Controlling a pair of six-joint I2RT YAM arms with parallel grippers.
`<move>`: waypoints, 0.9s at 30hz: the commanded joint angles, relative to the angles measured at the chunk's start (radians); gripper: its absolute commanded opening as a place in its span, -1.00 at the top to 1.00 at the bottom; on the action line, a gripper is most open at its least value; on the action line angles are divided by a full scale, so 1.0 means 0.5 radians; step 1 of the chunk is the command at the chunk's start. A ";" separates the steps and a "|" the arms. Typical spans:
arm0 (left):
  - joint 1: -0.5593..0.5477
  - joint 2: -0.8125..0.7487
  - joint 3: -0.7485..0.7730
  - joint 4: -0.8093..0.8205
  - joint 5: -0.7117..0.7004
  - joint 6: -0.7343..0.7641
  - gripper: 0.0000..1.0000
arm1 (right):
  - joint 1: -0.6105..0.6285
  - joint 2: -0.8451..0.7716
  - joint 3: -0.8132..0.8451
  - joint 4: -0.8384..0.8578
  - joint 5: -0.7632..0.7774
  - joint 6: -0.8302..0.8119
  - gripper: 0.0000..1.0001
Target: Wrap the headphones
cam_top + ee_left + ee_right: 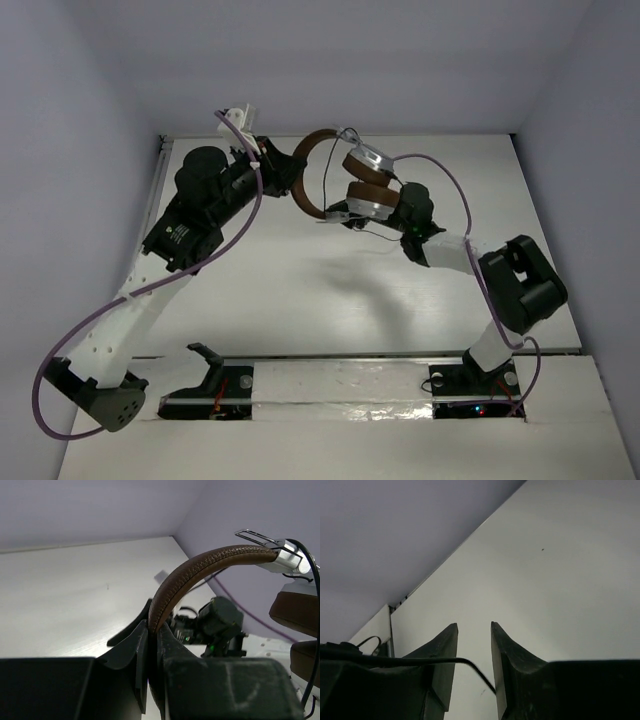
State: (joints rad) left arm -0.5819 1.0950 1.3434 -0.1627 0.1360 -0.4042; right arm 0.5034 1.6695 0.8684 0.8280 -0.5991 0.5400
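Note:
The headphones (345, 180) hang above the table. My left gripper (288, 172) is shut on their brown headband (200, 567), which arches up from between its fingers (152, 630). The two silver earcups with brown pads (370, 200) hang at the right end of the band. My right gripper (405, 210) sits below the lower earcup. In its wrist view it (472, 627) stands open, and the thin black cord (465, 661) runs loosely across the gap between its fingers. More cord (375, 232) trails under the lower earcup.
The white table (330, 290) is walled in by pale panels on three sides. Purple cables (150, 290) loop along both arms. The right arm's wrist (220, 625) shows behind the headband in the left wrist view.

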 commanded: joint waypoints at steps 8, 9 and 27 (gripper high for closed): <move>0.056 0.074 0.384 0.068 -0.137 -0.008 1.00 | 0.073 0.247 -0.114 0.326 0.020 0.043 0.18; 0.081 0.077 0.403 0.068 -0.146 -0.005 1.00 | 0.073 0.250 -0.132 0.329 0.047 0.043 0.17; 0.387 0.172 0.486 0.058 -0.033 -0.014 1.00 | 0.073 0.134 -0.476 0.326 0.373 0.028 0.02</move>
State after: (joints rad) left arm -0.4088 1.2072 1.5417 -0.2176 0.0875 -0.3927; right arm 0.5316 1.7901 0.6430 0.9421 -0.4648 0.5724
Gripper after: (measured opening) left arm 0.043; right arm 0.488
